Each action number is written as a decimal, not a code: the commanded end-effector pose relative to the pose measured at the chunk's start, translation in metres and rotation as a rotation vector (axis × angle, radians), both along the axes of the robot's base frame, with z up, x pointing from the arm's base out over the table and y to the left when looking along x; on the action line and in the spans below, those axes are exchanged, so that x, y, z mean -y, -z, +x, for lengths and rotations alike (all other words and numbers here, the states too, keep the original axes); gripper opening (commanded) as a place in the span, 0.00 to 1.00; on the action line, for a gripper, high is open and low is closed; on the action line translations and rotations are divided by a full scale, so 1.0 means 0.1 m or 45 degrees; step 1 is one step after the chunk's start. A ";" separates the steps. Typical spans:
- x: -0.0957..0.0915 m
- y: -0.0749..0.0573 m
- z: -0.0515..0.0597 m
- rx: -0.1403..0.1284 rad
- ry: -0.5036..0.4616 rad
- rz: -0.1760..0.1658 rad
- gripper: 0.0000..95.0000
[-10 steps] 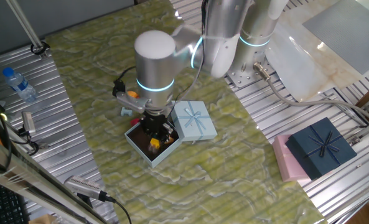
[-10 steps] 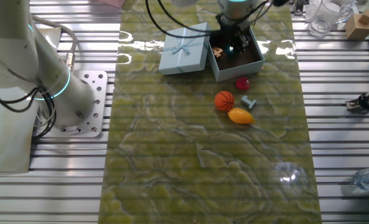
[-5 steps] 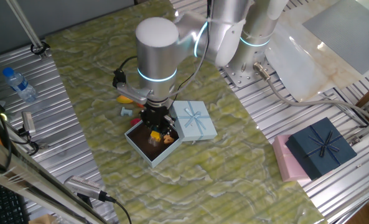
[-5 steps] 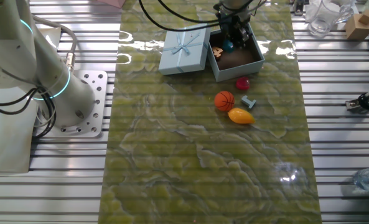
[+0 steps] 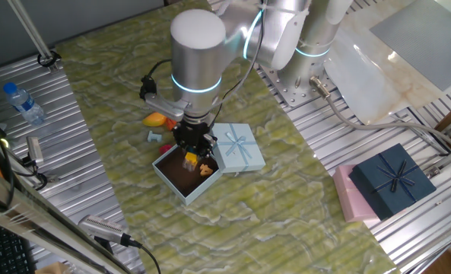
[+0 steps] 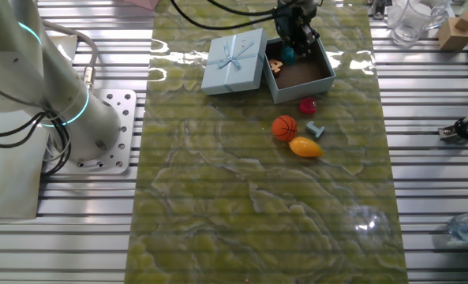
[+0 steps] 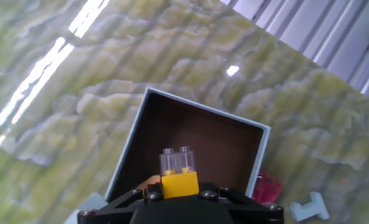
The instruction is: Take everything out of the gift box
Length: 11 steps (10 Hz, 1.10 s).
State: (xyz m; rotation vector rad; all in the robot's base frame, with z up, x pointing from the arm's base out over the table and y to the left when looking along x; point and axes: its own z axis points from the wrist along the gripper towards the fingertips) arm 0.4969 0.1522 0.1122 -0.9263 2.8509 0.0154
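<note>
The pale-blue gift box (image 5: 171, 187) stands open, its bowed lid (image 5: 238, 147) beside it. My gripper (image 5: 192, 155) hangs just above the box, shut on a small yellow brick (image 7: 180, 183) with clear studs. In the hand view the brick sits between the fingers over the dark brown box floor (image 7: 196, 134). An orange bit (image 6: 275, 66) lies inside the gift box (image 6: 301, 87) near the lid side. Out on the mat lie a magenta piece (image 6: 308, 105), an orange basketball (image 6: 284, 127), a yellow-orange mango-like fruit (image 6: 305, 147) and a small blue-grey piece (image 6: 316, 129).
A dark navy box with a bow (image 5: 392, 179) rests on a pink box (image 5: 351, 199) at the right edge. A water bottle (image 5: 23, 103) stands on the metal slats at the left. The arm's base (image 6: 68, 110) stands beside the mat.
The gripper has risen out of the gift box with the yellow brick held between its fingers. The toys on the mat have not moved.
</note>
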 end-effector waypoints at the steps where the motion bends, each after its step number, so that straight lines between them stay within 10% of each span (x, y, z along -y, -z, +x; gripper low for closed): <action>1: 0.13 -0.01 0.02 -0.014 -0.028 -0.015 0.00; 11: 0.56 0.07 0.10 -0.030 -0.092 -0.151 0.00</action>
